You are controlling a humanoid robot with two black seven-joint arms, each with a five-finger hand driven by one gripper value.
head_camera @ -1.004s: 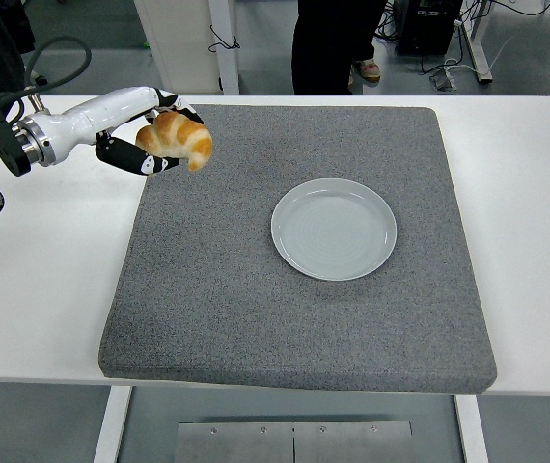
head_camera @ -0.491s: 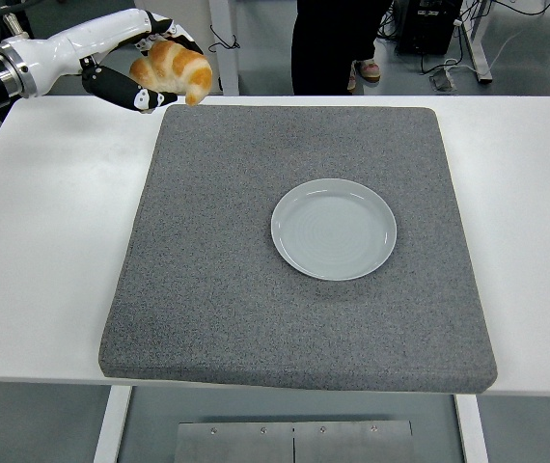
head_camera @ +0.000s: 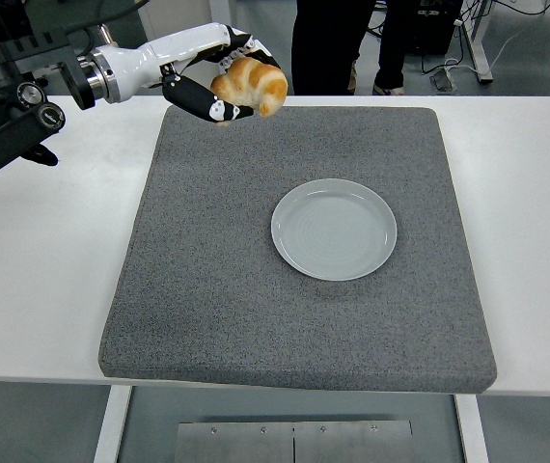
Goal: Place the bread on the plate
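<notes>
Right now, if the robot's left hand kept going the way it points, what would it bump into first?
Probably nothing soon. The left hand, holding the croissant, points right along the gray mat's far edge. The plate sits nearer the camera, off that line, though depth is unclear.

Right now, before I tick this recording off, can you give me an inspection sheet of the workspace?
Surface: white table with a grey mat covering most of its middle.
Job's things: bread, croissant-shaped, held in the air above the mat's far left edge; plate, pale and bare, on the mat right of centre, apart from the bread.
Clutter: nothing seen on table or mat.
Grippers: left hand curled around the bread; right hand not in view.
Cables: dark cables on the floor beyond the table's far edge.
Surroundings: a person's legs in dark trousers stand behind the table; a metal panel shows below the near edge.
</notes>
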